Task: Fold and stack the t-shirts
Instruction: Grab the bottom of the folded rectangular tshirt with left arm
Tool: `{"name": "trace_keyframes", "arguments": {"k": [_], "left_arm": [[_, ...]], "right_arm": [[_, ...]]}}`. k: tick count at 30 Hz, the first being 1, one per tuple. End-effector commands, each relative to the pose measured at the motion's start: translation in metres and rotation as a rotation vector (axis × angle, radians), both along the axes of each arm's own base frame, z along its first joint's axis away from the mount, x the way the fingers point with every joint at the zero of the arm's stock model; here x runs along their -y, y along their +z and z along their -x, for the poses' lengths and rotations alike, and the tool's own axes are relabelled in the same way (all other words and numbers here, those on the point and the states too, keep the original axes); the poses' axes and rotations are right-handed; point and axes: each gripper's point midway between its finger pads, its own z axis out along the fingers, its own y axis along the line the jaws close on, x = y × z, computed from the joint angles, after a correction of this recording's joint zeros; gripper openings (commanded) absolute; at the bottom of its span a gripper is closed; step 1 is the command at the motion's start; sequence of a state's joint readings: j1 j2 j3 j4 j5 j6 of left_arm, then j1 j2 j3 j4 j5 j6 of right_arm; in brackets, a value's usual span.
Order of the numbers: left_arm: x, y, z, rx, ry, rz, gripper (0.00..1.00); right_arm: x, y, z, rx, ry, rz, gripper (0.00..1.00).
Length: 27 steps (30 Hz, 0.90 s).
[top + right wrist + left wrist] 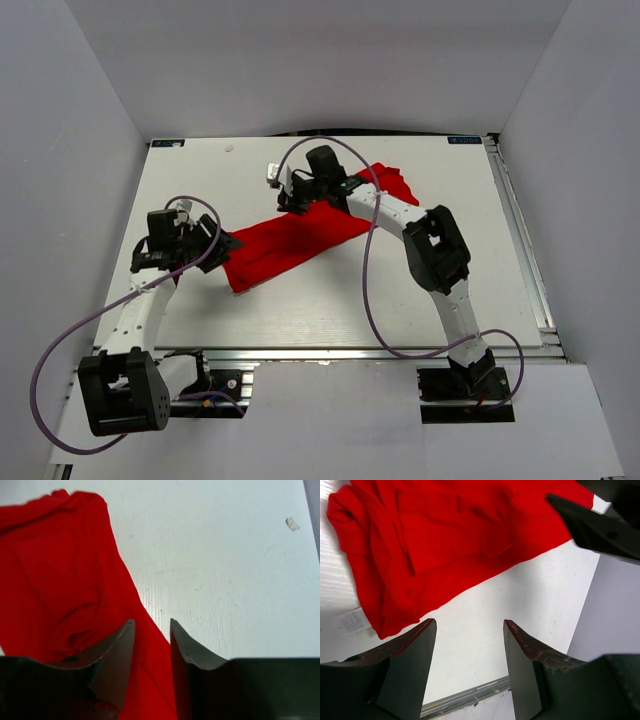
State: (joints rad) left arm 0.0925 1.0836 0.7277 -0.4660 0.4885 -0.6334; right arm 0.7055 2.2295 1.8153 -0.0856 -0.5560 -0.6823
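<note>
While the red t-shirt point(300, 240) lay as a long, rumpled band slanting across the table point(330, 320), from beside the left arm up toward the far right, we judged the task barely begun. No tidy fold showed, nothing was stacked, and the cloth wanted flattening and squaring first. Its white neck label point(352, 622) poked out at the near-left end. There was the left gripper point(470, 622), hovering just off that end over bare table, jaws spread wide, holding nothing. And the right arm reached far forward, elbow bent high, with the right gripper point(152, 622) at the shirt's far edge. Its jaws stood only narrowly parted, and the cloth looked to lie beneath them, not pinched.
</note>
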Motion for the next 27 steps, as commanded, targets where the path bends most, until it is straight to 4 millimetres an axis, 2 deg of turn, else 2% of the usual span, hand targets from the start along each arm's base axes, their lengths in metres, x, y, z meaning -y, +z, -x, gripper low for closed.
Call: {"name": "trace_keyframes", "arguments": {"k": [1, 3, 6, 9, 12, 13, 15, 16, 17, 19, 22, 27], "left_arm": [[0.004, 0.004, -0.003, 0.026, -0.022, 0.023, 0.66], [0.003, 0.003, -0.004, 0.027, -0.022, 0.023, 0.66], [0.005, 0.001, -0.005, 0.026, -0.028, 0.030, 0.66], [0.006, -0.003, -0.006, 0.019, -0.035, 0.040, 0.66], [0.009, -0.009, -0.009, 0.011, -0.046, 0.053, 0.66], [0.009, -0.009, -0.011, 0.015, -0.048, 0.053, 0.66], [0.010, -0.013, -0.013, 0.008, -0.053, 0.061, 0.66], [0.011, -0.013, -0.015, 0.014, -0.058, 0.060, 0.66], [0.012, -0.014, -0.016, 0.015, -0.062, 0.060, 0.66], [0.013, -0.019, -0.018, 0.007, -0.068, 0.062, 0.66], [0.014, -0.022, -0.020, 0.001, -0.070, 0.062, 0.65], [0.012, -0.021, -0.020, 0.009, -0.063, 0.049, 0.65]], "right_arm": [[-0.002, 0.033, 0.018, 0.003, 0.075, -0.064, 0.40], [-0.003, 0.035, 0.039, -0.044, 0.167, -0.083, 0.37], [-0.002, 0.022, 0.063, -0.098, 0.250, -0.053, 0.28], [-0.001, 0.006, 0.076, -0.126, 0.300, -0.017, 0.22], [0.000, -0.002, 0.075, -0.149, 0.277, 0.008, 0.22], [0.001, -0.001, 0.073, -0.162, 0.254, 0.013, 0.31], [0.005, -0.006, 0.069, -0.162, 0.204, 0.028, 0.38], [0.008, -0.002, 0.068, -0.160, 0.176, 0.028, 0.39], [0.012, -0.011, 0.069, -0.166, 0.155, 0.034, 0.40], [0.016, -0.011, 0.066, -0.174, 0.101, 0.042, 0.42], [0.020, -0.023, 0.059, -0.190, 0.039, 0.068, 0.44], [0.020, -0.030, 0.050, -0.211, -0.035, 0.074, 0.45]]}}
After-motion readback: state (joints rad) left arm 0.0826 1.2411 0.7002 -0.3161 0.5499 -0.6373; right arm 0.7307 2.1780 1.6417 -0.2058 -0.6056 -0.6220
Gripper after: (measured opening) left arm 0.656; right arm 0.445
